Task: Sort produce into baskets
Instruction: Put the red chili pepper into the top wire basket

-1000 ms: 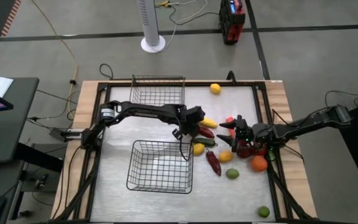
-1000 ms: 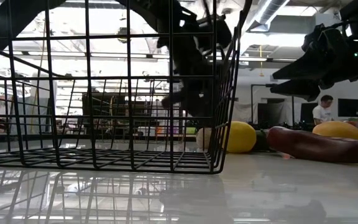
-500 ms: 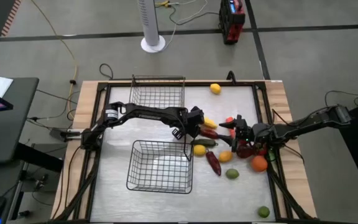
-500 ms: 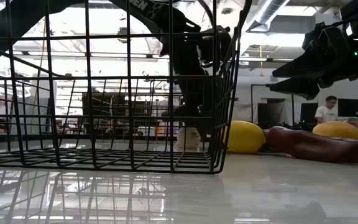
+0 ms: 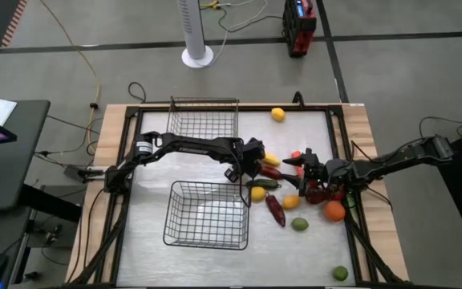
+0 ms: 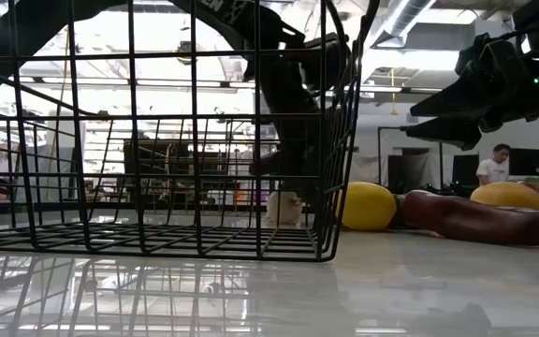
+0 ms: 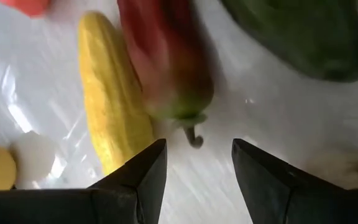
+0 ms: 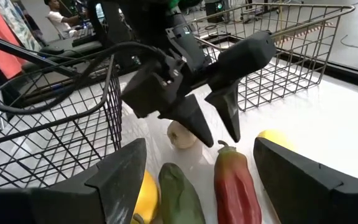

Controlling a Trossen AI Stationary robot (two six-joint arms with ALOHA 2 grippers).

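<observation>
The produce lies in a cluster right of centre. A long red pepper (image 7: 166,62) with a green stem lies between a long yellow piece (image 7: 114,106) and a long green one (image 7: 303,37). My left gripper (image 7: 197,146) is open and points down, its fingertips (image 8: 204,138) just above the pepper's stem end (image 8: 224,148), touching nothing. My right gripper (image 5: 303,170) is open and empty, raised above red pieces (image 5: 315,193) at the right. Two wire baskets stand on the table, one far (image 5: 204,119) and one near (image 5: 207,214); no produce shows in either.
Other pieces lie around: a small white one (image 8: 182,134), a round yellow (image 5: 257,193), a dark red long one (image 5: 275,209), an orange (image 5: 334,211), round greens (image 5: 299,224) (image 5: 340,273), and a yellow near the far edge (image 5: 277,114). The near basket's corner stands close beside my left gripper.
My left gripper has come down toward the table over the long red pepper and is still moving. My right gripper has kept still.
</observation>
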